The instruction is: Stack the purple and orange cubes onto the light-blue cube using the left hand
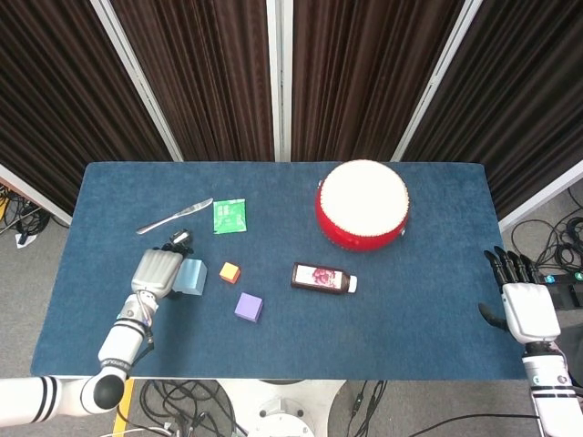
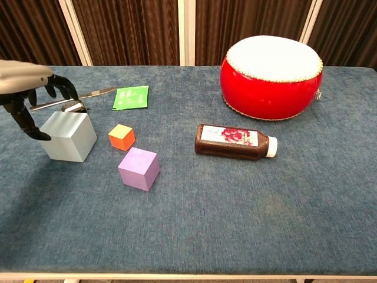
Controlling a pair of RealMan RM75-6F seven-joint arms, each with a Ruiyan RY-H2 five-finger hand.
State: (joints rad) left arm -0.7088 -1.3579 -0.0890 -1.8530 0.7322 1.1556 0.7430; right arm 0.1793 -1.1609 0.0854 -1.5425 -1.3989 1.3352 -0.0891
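1. Chest view, nearest first: purple cube (image 2: pixel 139 168) sits on the table (image 2: pixel 235 236) just in front of the orange cube (image 2: pixel 122 137), apart from it. We judge it light and rigid, flat matte faces, not slippery. Best taken across two opposite side faces, thumb one side and fingers the other, top left free.
2. Orange cube is the smallest, same judgement: light, stiff. Narrow faces, so a fingertip pinch, and little margin for tilt on placement.
3. Light-blue cube (image 2: pixel 68 136) is the largest and the base. It rests flat on the table, left of the orange cube with a clear gap. Nothing stacked on it yet.
4. Left hand (image 2: pixel 29 94) hovers over the light-blue cube's far-left edge, fingers spread and curved, grasping nothing. We can't tell if a fingertip touches the cube.
5. Right hand (image 1: pixel 519 305) is at the table's right edge, fingers extended, empty.
6. Labels: bottle (image 2: pixel 234 142) lies on its side, label shows red fruit, text too small to read. Green packet (image 2: pixel 131 97) has white print, unreadable.
7. Further back: knife (image 2: pixel 73 99), red drum (image 2: pixel 271 76). No markings visible on either.
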